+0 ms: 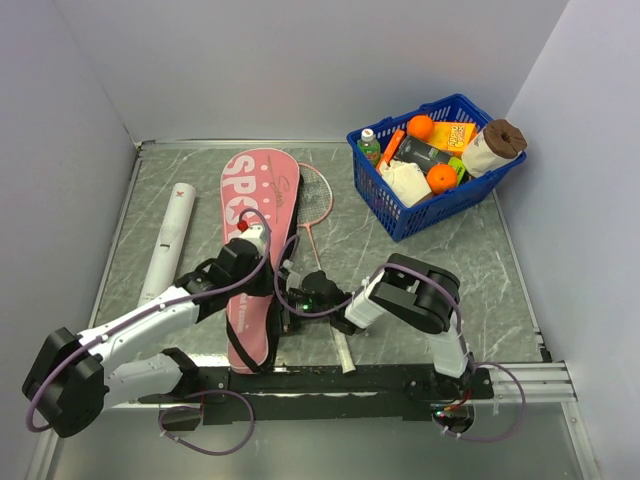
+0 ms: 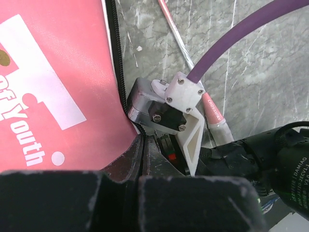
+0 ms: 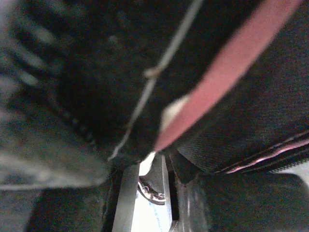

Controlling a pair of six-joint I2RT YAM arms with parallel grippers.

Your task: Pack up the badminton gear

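My left gripper pinched the bag edge, lower centre. Right gripper sat at the same edge; slightly open.

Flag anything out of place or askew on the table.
One pink racket lies mostly outside the pink bag, its head partly hidden at the bag's right edge. In the blue basket, a brown-topped roll leans out over the rim. Nothing looks spilled or broken.

Blue basket of groceries, far right.
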